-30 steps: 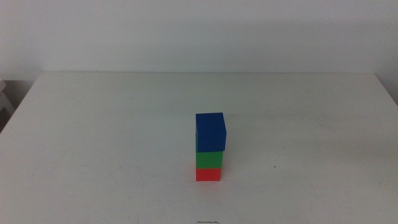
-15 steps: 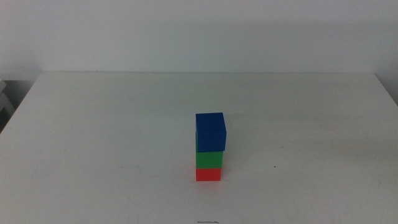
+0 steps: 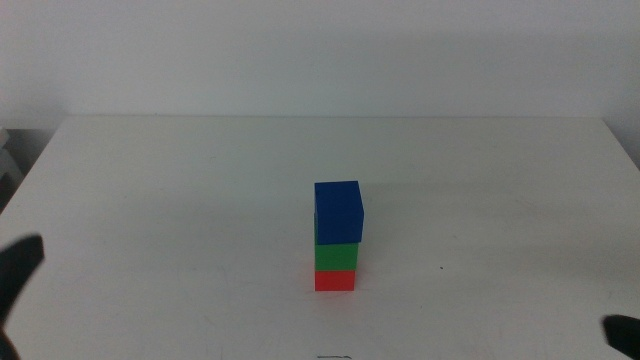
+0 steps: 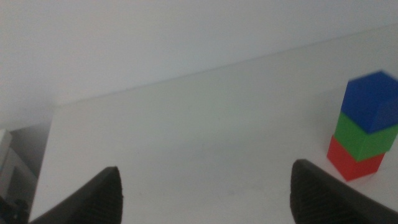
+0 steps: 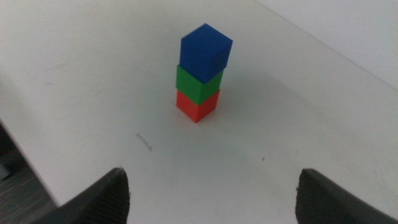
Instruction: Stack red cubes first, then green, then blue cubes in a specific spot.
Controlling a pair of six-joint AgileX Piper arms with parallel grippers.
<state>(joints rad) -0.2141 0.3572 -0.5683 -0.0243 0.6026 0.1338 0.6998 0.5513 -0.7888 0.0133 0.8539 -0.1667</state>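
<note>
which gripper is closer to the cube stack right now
Neither clearly. The left gripper sits at the table's left edge, the right gripper at the bottom right corner, both open, empty and far from the stack.

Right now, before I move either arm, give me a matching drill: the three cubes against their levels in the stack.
Things:
1. red cube
2. green cube
3. blue cube

Levels:
A. top of the stack
B. bottom, resting on the white table
C. middle, between the other two

Pairs: 1-B, 2-C, 3-A
</note>
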